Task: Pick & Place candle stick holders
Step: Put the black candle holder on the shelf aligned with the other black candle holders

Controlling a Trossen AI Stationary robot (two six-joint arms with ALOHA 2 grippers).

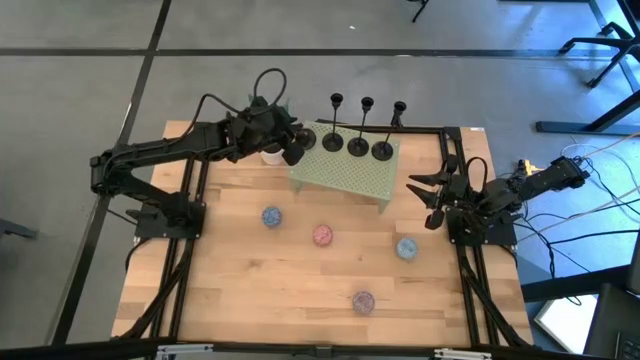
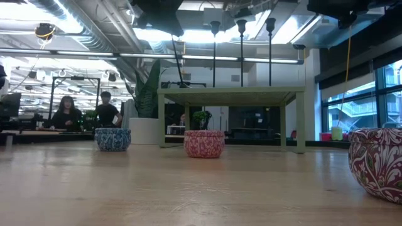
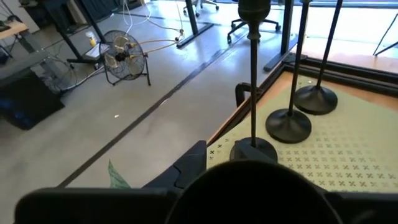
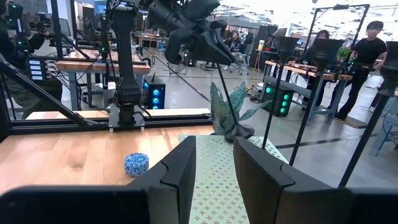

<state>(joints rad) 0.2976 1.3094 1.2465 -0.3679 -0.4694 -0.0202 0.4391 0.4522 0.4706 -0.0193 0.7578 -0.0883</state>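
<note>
Small round tins lie nearest me on the desk [image 1: 240, 290], taking the high view with 12 o'clock at the far edge. The purple tin [image 1: 362, 301] sits at 6 o'clock. The light blue tin [image 1: 405, 248] is at 4 o'clock. The pink tin [image 1: 322, 235] is near centre, and the blue tin [image 1: 271, 216] is at 9 o'clock.

At 3 o'clock I see the right gripper [image 1: 425, 197] over the desk edge. Its fingers are spread with nothing between them, just beside the stand's right end.

The green perforated stand [image 1: 345, 175] occupies 12 o'clock. Three candle stick holders [image 1: 358, 146] stand upright in a row along its far side, bases close together.

At 11 o'clock, the left gripper [image 1: 297, 143] hangs over the stand's left end. I read it as pinching the upper stem of the fourth holder [image 4: 227, 93]. That stem leans, and its base rests on the stand.
</note>
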